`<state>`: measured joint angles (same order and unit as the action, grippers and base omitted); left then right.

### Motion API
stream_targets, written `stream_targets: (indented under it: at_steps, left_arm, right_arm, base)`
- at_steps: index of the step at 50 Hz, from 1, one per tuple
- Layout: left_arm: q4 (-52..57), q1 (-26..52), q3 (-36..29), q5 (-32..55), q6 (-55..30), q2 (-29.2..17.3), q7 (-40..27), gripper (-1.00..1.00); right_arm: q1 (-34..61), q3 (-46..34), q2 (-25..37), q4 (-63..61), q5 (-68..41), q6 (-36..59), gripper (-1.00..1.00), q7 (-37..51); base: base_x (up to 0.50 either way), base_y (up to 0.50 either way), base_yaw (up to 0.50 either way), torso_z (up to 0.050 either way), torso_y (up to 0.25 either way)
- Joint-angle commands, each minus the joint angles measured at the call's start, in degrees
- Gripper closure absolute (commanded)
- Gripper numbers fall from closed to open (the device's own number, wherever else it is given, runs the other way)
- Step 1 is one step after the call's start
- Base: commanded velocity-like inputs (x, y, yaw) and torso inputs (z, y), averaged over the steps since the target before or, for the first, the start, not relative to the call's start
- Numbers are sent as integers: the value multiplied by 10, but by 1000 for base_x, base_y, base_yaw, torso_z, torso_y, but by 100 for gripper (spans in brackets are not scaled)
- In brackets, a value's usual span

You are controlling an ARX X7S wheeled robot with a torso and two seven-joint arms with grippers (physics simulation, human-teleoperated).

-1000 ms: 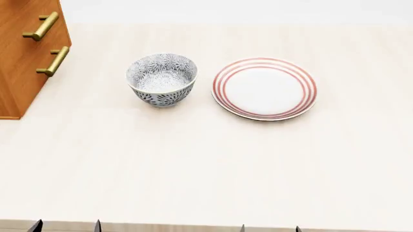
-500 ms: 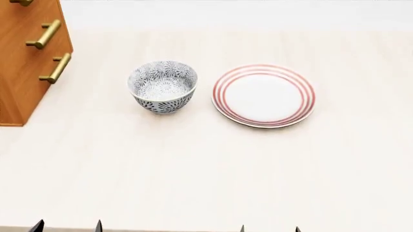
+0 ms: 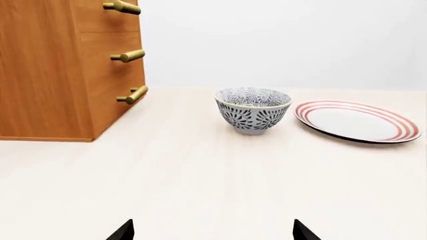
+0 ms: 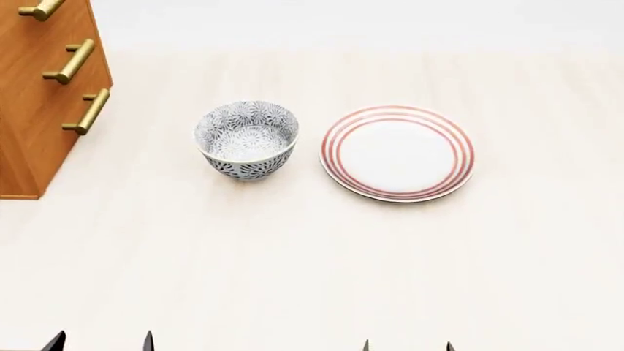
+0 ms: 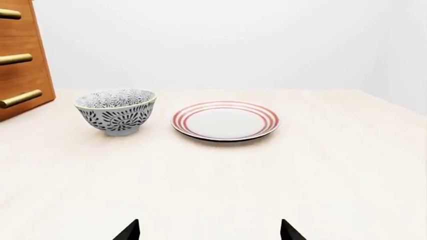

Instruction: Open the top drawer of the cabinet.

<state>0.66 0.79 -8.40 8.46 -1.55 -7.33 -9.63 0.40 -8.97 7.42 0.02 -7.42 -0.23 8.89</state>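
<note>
1. The cabinet [image 4: 44, 95] stands far left; its top drawer [image 3: 107, 15] is shut.
2. Rigid wood, likely a smooth slide; I'd take the brass handle [image 3: 122, 6].
3. My left gripper [image 3: 212, 232] and right gripper [image 5: 209, 231] gape wide, empty.

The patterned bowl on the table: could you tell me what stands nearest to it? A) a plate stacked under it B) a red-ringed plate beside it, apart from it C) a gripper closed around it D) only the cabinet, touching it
B: the red-ringed plate lies beside the patterned bowl with bare table between them.
</note>
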Motion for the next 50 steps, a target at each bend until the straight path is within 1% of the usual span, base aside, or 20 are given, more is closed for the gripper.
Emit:
stream_targets:
  at_steps: [1, 6, 10, 50]
  left_arm:
    - [4, 1, -5, 6, -1, -5, -6, -100]
    - [7, -1, -7, 7, 2, -6, -9, -100]
    - [4, 1, -12, 6, -4, -7, -11, -100]
    - [3, -1, -31, 20, -6, -19, -24, -100]
  right_arm:
    - [0, -7, 5, -4, -2, 2, -100, 7]
    - [1, -10, 8, -3, -1, 2, -100, 10]
    - [2, -12, 9, -1, 0, -2, -100, 12]
    - [6, -23, 20, 3, -21, -7, -100, 23]
  base:
    - [0, 0, 0, 50, 0]
    - [0, 0, 0, 50, 0]
    - [122, 0, 0, 0, 0]
    - [498, 0, 0, 0, 0]
